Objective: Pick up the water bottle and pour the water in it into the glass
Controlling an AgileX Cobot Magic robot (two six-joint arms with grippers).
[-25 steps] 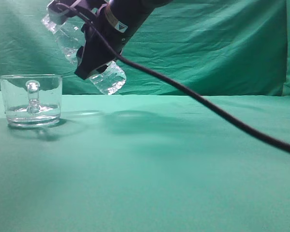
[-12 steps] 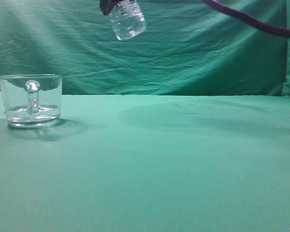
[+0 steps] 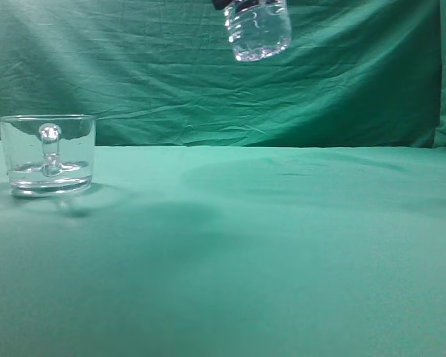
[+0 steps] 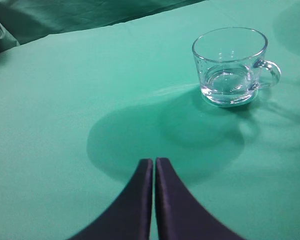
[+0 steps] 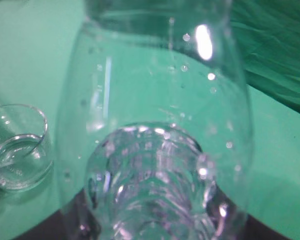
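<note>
The water bottle (image 3: 259, 31) hangs high at the top edge of the exterior view, base down, right of the glass and well above the table. It fills the right wrist view (image 5: 155, 115), with droplets on its clear walls. My right gripper (image 5: 152, 222) is shut on its ribbed body, and dark fingers show at both lower corners. The glass (image 3: 48, 155) stands on the table at the left, handle towards the camera, with a shallow layer of water (image 3: 48, 175) in it. My left gripper (image 4: 154, 162) is shut and empty, above the cloth short of the glass (image 4: 230, 65).
Green cloth covers the table (image 3: 267, 245) and hangs as a creased backdrop (image 3: 342, 89). The glass also shows at the left of the right wrist view (image 5: 17, 150). A fold of cloth lies at the upper left of the left wrist view (image 4: 2, 35).
My right gripper has lifted the bottle from its tilt beside the glass, up and to the right. The arm and cable have left the exterior view. The glass has not moved.
</note>
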